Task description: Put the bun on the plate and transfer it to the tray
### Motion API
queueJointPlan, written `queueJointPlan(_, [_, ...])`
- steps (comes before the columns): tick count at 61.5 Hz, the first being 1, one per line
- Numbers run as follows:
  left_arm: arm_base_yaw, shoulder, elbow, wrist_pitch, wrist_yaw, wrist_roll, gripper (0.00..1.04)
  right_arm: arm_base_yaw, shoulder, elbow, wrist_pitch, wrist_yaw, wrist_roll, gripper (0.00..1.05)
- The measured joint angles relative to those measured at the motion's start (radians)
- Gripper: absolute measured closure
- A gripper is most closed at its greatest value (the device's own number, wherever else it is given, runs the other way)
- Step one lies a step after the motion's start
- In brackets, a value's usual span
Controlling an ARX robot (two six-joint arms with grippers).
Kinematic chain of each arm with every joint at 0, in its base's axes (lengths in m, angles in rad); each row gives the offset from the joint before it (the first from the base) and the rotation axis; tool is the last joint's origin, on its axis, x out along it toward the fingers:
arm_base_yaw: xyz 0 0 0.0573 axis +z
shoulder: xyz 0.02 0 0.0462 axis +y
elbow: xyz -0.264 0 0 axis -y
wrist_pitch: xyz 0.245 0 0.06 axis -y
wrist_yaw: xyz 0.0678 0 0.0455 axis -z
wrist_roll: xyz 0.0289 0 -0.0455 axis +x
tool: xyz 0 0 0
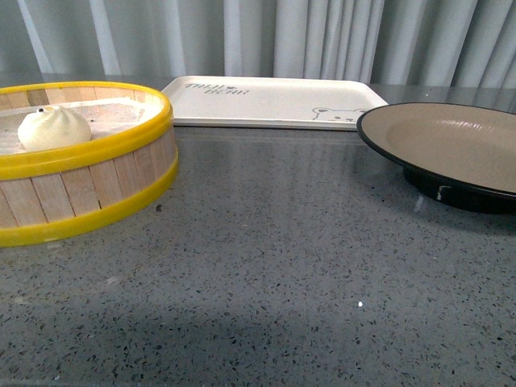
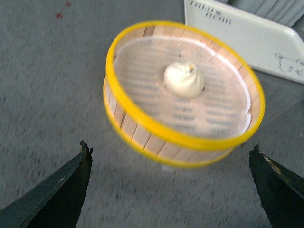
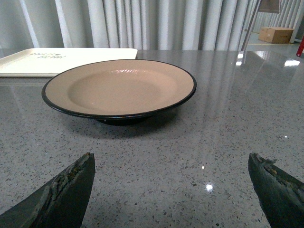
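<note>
The white pleated bun (image 1: 53, 127) sits inside a yellow-rimmed wooden steamer (image 1: 97, 189) at the left; it also shows in the left wrist view (image 2: 183, 80). The tan plate (image 1: 451, 145) with a black rim stands empty at the right, and shows in the right wrist view (image 3: 118, 85). The cream tray (image 1: 270, 101) with a bear face lies at the back, empty. My left gripper (image 2: 171, 156) is open, above the table short of the steamer (image 2: 185, 137). My right gripper (image 3: 171, 164) is open, short of the plate. Neither arm shows in the front view.
Grey speckled tabletop (image 1: 282, 266) spreads between steamer and plate. Grey curtains (image 1: 322, 36) hang behind the tray. A cardboard box (image 3: 276, 34) stands far off beyond the table. The tray's corner shows in both wrist views (image 2: 247, 40) (image 3: 66, 59).
</note>
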Motion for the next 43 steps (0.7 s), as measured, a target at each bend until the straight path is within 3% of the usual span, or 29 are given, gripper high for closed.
queueJointPlan(18, [-0.185,0.38,0.276,0.031,-0.108,0.041,0.07,0.0,0.0,0.0,0.0,0.0,0.0,0.08])
queueJointPlan(43, [-0.257,0.595,0.334,0.063,-0.23,0.074,0.07,0.0,0.0,0.0,0.0,0.0,0.0,0.08])
